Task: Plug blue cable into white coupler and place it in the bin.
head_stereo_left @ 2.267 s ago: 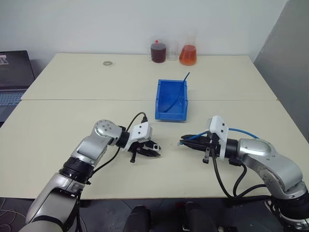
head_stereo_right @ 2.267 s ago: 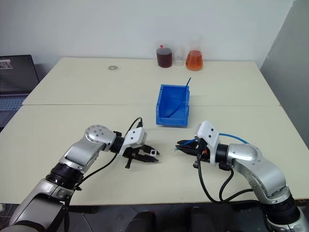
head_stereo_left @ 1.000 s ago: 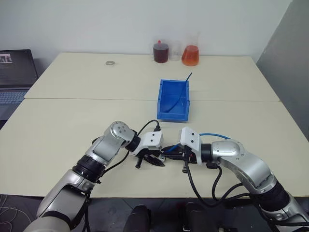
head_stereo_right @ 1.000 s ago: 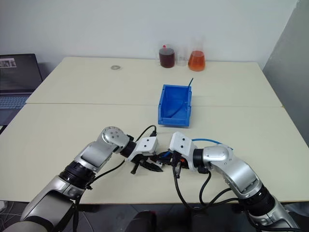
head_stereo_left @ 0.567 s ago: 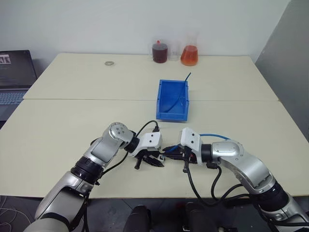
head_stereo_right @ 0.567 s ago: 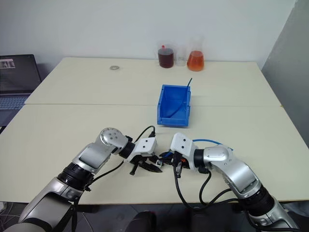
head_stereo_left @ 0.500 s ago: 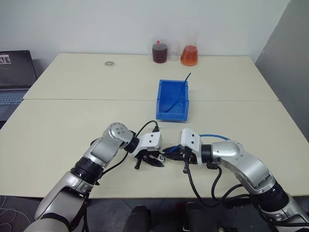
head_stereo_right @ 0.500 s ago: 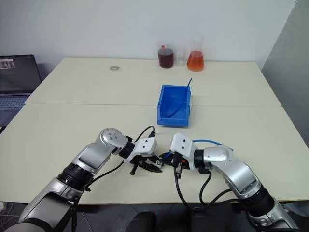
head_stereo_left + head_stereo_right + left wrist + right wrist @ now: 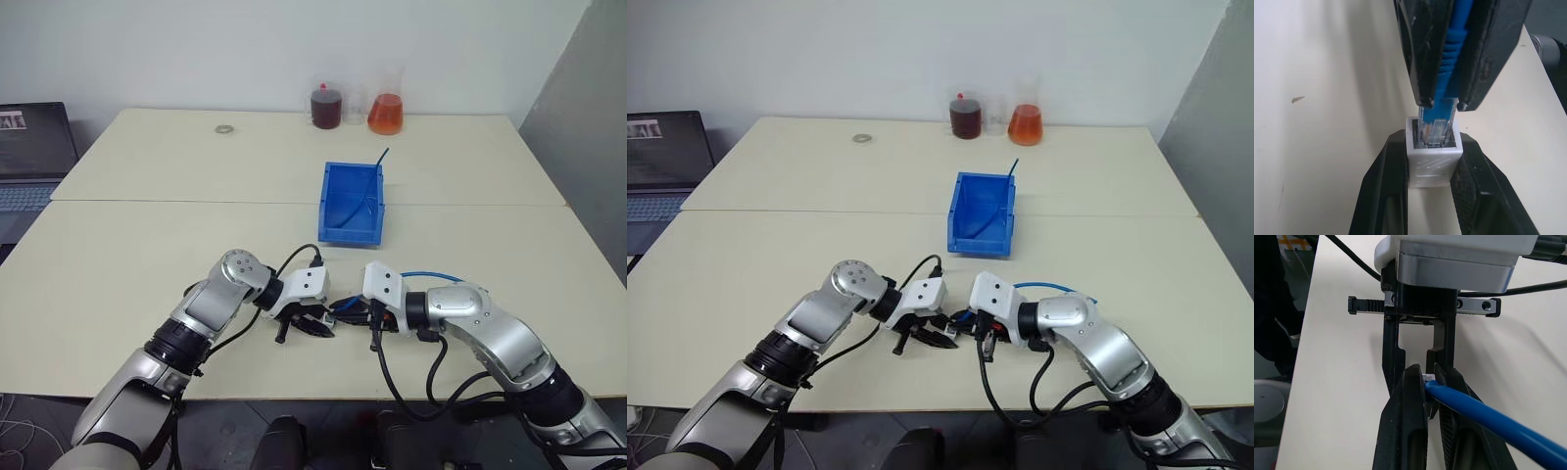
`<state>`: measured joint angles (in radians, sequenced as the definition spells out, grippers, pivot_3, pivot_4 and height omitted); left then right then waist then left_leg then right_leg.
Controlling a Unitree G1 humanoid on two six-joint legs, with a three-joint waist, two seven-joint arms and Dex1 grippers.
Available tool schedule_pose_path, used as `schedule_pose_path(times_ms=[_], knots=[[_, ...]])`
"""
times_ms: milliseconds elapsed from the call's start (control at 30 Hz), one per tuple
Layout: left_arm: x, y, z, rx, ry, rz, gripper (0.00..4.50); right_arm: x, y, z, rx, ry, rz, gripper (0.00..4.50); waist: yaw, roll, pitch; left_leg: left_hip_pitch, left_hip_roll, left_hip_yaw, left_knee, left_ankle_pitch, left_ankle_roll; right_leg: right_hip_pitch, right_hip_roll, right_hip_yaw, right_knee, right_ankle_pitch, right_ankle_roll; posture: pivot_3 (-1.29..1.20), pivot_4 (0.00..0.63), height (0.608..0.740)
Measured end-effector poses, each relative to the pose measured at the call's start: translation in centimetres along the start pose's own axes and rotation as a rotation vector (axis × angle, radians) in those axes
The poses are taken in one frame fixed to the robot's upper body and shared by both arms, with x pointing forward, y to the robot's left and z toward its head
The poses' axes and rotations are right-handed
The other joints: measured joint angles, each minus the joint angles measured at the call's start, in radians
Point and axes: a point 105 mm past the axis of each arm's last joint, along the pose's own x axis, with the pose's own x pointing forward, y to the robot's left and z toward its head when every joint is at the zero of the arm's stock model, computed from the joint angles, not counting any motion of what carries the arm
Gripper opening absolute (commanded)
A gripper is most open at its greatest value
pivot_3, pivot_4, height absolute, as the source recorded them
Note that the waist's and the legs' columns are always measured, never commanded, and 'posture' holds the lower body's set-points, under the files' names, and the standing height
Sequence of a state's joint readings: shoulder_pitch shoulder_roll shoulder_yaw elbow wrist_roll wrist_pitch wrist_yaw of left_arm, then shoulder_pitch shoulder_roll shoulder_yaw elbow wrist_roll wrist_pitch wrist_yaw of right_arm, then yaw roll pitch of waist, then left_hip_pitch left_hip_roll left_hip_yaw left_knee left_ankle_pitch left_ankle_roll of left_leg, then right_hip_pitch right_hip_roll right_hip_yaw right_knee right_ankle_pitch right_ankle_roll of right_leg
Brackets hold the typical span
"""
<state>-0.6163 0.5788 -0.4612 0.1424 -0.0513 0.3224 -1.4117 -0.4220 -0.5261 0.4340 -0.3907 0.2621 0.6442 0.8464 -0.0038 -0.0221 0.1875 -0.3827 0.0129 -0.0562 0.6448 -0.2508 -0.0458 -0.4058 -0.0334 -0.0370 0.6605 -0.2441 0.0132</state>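
Two claws, left [image 9: 321, 328] and right [image 9: 345, 309]; one blue bin [image 9: 349, 231]; two blue cables [image 9: 438, 276] [image 9: 368, 196]; one white coupler [image 9: 1433, 155]; two flasks [image 9: 384, 109] [image 9: 324, 102]; one laptop [image 9: 34, 157]; one small ring [image 9: 223, 128].

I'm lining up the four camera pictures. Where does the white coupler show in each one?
Left eye view: a tiny white block in the left claw, near the table's front edge.
Right eye view: the same spot, partly hidden.
Left wrist view: centre, white coupler between black fingers, plug entering.
Right wrist view: a white sliver at the cable's tip.
Shared landmark: the blue cable.
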Motion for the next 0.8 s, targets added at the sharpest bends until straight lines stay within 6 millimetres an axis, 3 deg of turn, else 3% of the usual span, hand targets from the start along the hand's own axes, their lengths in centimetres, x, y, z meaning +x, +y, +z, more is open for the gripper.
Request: schedule_pose_path(times_ms=[800], knots=[[0.1, -0.3, -0.4, -0.024, -0.009, 0.025, 0.81, 1.1, 0.2, 0.0, -0.038, 0.067, 0.085, 0.04, -0.002, 0.002, -0.009, 0.002, 0.0, 0.0, -0.001, 0.0, 0.0, 0.001, 0.0, 0.0, 0.0, 0.0, 0.0, 0.0, 0.15, 0.74]])
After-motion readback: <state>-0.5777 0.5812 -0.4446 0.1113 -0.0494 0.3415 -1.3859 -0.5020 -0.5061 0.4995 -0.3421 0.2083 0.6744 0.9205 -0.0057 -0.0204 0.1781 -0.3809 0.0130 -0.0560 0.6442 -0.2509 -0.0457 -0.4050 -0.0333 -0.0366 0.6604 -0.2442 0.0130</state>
